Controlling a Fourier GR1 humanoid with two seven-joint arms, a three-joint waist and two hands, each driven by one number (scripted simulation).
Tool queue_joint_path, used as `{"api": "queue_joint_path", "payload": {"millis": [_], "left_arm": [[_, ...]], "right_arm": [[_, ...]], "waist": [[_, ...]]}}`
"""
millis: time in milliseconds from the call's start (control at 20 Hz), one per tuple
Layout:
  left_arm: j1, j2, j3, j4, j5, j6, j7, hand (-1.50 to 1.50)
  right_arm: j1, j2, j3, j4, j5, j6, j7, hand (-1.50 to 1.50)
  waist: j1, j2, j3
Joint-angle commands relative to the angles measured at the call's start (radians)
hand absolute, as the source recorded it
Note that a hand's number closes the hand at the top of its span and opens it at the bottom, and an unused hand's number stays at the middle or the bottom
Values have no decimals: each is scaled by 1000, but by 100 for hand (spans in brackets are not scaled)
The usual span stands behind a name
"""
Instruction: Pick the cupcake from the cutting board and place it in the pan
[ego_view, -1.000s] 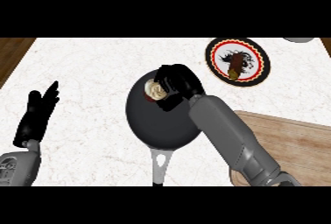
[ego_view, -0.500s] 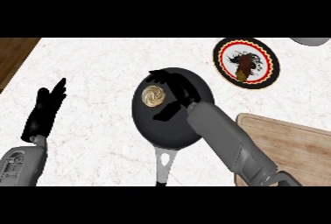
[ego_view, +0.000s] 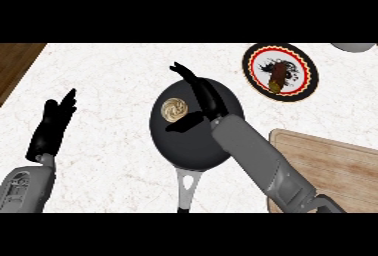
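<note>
cupcake (ego_view: 176, 109) sits in pan (ego_view: 193, 129), left of centre; right hand (ego_view: 201, 95) just beside its right, fingers straight, holding nothing; left hand (ego_view: 52, 127) open, resting well left on worktop (ego_view: 111, 75); board (ego_view: 332, 165) bare

Even, bright light falls over the pale surface (ego_view: 125, 165), with no glare. Shadows are faint (the pan (ego_view: 193, 145) interior stays uniformly dark).
</note>
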Motion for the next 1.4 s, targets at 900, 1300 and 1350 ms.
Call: {"api": "queue_joint_path", "payload": {"millis": [900, 1300, 1350], "left_arm": [[131, 23, 76, -59, 12, 22, 3, 0], [65, 44, 87, -32, 9, 3, 15, 0], [106, 25, 75, -68, 18, -8, 22, 0]], "right_arm": [[-18, -409, -289, 133, -208, 402, -153, -150], [6, -578, -338, 286, -164, 651, -323, -150], [-41, -560, -339, 310, -144, 651, -283, -150]], "waist": [[-123, -29, -2], [-102, -16, 0], [-97, -19, -1]]}}
